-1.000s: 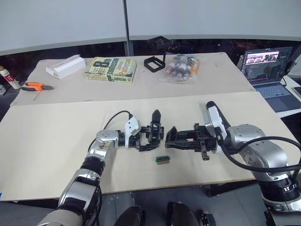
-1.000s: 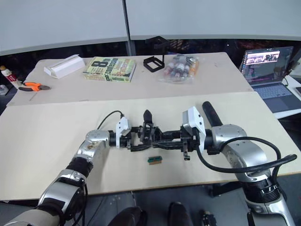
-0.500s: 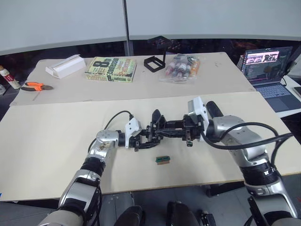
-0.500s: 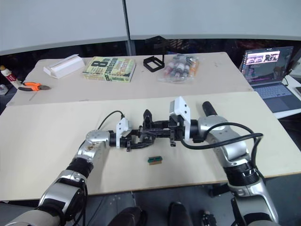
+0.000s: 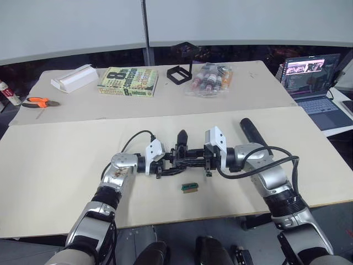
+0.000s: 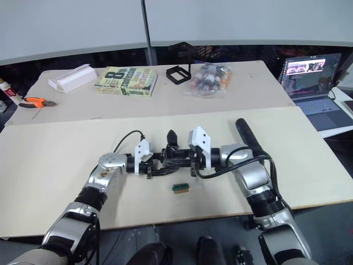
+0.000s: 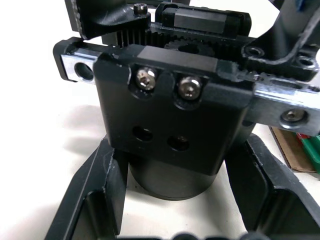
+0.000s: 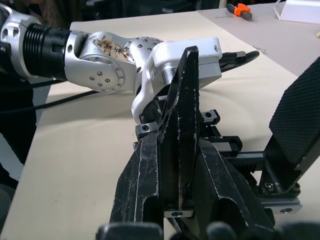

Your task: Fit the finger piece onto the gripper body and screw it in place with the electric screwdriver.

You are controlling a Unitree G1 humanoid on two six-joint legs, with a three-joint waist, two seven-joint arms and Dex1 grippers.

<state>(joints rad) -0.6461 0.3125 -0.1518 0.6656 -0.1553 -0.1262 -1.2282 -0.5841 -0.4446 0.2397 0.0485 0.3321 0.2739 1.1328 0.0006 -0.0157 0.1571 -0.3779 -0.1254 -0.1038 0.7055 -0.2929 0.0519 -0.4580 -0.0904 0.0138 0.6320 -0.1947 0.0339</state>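
My left gripper (image 5: 168, 164) is shut on the gripper body (image 7: 170, 115), a chunky black block with two screws and a toothed rail, held just above the table's middle. One pointed black finger (image 5: 181, 136) stands up from that body. My right gripper (image 5: 190, 159) meets it from the right, shut on the finger piece (image 8: 182, 115), a thin black wedge held upright against the body's rail. The electric screwdriver (image 5: 250, 131), a long black cylinder, lies on the table behind my right forearm, with nothing holding it.
A small green block (image 5: 190, 187) lies just in front of the grippers. Along the far table stand orange-handled pliers (image 5: 36, 101), a white box (image 5: 76, 77), a book (image 5: 128, 80), a black square frame (image 5: 179, 73) and a bag of bottles (image 5: 212, 77). A laptop (image 5: 309, 74) sits at the far right.
My right gripper has moved left with the finger piece until it meets the gripper body in my left gripper. The left gripper has stayed in place.
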